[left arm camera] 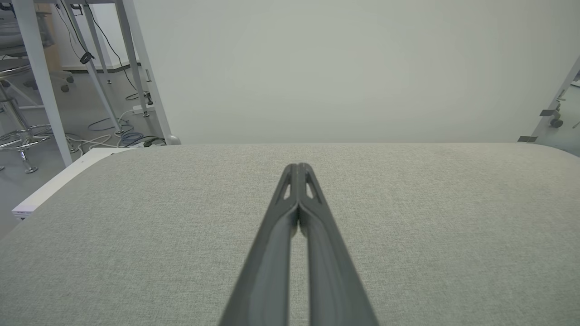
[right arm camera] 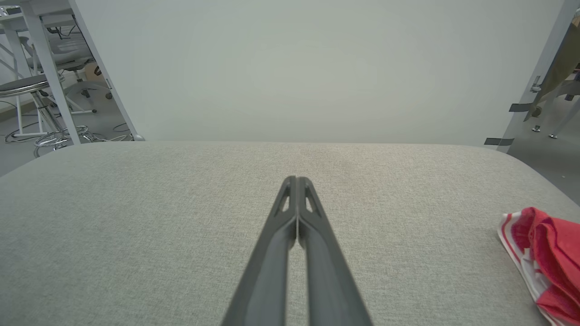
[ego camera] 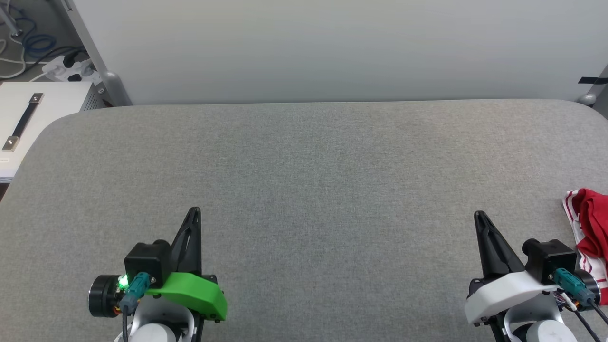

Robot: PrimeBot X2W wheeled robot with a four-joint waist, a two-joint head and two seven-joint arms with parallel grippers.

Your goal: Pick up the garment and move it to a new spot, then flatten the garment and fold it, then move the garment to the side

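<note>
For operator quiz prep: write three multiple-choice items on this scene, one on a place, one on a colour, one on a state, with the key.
1. Where on the grey table does the garment lie?
A. far to the robot's right
B. in the middle
C. far to the robot's left

2. What colour is the wrist cover behind the left tool?
A. white
B. green
C. blue

3. What state is the right tool in?
A. wide open
B. shut on the garment
C. shut, holding nothing

Key: 1 A, the red cloth lies bunched at the head view's right border. 2 B, the wrist cover is bright green. 3 C, its fingers press together, the garment lying apart.
</note>
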